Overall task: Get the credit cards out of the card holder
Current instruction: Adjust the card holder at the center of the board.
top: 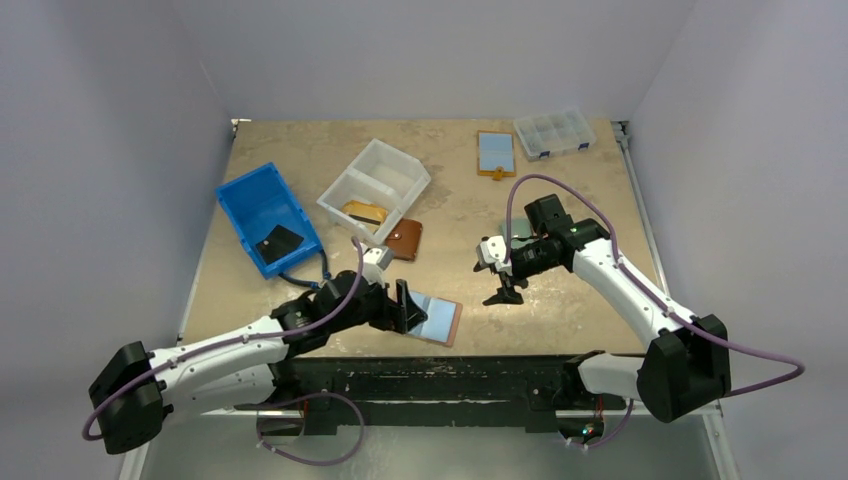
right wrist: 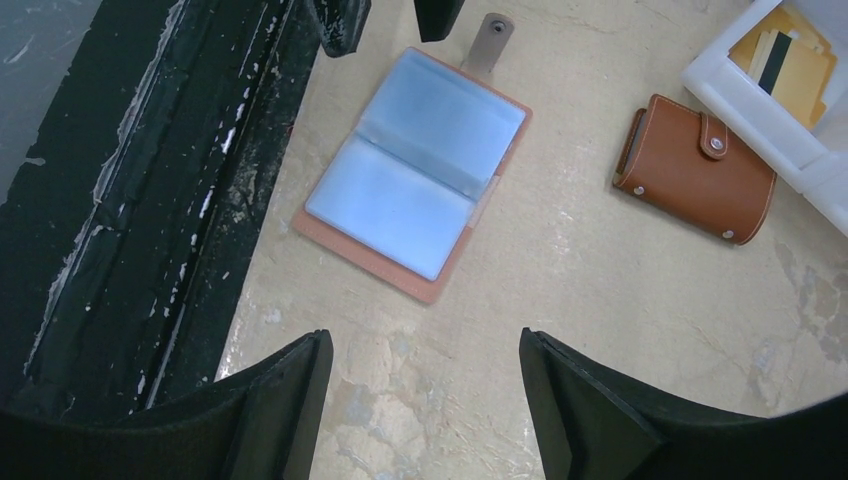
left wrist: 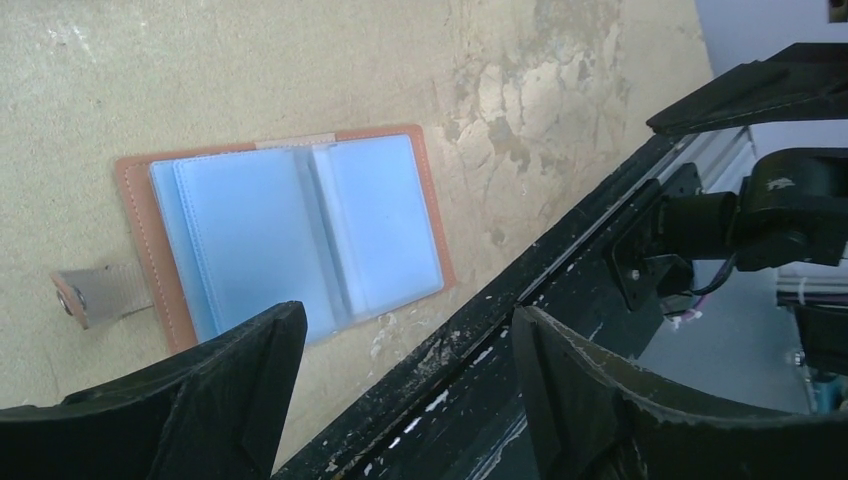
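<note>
Tan leather, laid open flat: that is the card holder [left wrist: 290, 235], and I see it close to the near edge of the worktop [top: 450, 215], a little left of the middle. Its strap with a snap [left wrist: 95, 295] sticks out on one side. Its own sleeves [left wrist: 380, 220] show as light-blue panels inside it, on both halves of the fold; I can't count them.

My left gripper [left wrist: 405, 330] hangs over the left part of the holder, jaws spread wide with nothing between them and not touching the leather. The right gripper [right wrist: 425, 350] sits above the worktop right of the middle, well apart from the holder, looking down at it. Its jaws are wide too, and empty.

A closed brown leather wallet [right wrist: 695, 170] lies near the centre, just beside a white two-compartment bin [right wrist: 770, 100] with yellowish cards in it. Toward the left edge stands a blue bin [top: 268, 218] with a flat black piece [top: 279, 242] inside. At the far edge a second open card holder [top: 496, 153] lies next to a clear compartment box [top: 553, 132] near the far right corner.
</note>
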Tool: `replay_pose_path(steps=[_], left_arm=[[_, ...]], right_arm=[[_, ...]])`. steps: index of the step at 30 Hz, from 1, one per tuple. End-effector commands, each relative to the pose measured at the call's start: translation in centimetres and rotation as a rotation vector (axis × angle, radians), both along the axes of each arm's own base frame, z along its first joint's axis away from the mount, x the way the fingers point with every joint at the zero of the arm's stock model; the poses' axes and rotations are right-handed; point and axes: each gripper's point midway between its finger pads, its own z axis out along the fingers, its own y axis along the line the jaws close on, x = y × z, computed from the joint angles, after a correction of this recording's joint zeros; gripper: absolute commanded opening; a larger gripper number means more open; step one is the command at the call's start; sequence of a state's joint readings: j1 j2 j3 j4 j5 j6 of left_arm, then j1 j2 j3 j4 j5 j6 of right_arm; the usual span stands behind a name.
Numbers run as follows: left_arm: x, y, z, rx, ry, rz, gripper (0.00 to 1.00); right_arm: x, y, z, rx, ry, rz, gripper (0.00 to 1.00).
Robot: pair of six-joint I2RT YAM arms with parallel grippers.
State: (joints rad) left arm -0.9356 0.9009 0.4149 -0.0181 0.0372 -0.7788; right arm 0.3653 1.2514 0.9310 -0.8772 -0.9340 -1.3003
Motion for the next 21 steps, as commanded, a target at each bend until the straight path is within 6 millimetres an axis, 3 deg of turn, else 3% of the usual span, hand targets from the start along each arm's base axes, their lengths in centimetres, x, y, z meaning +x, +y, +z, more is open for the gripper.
replay_pose_path(steps=[1, 13, 21], left_arm=[[1.0, -0.6, 1.1, 0.055, -0.085, 0.046, 0.8], [-1.0, -3.2, -0.3, 0.211, -0.128, 0.042, 0.78], [-1.0, -4.9, -2.2, 0.275, -0.127, 0.028, 0.73]], right_arm=[[-0.4, 0.0, 0.1, 0.014, -0.002, 0.019, 0.77], [-0.3, 0.0, 0.0, 0.009, -0.005, 0.02, 0.76], [-0.4, -0.1, 0.0, 0.007, -0.003, 0.02, 0.76]])
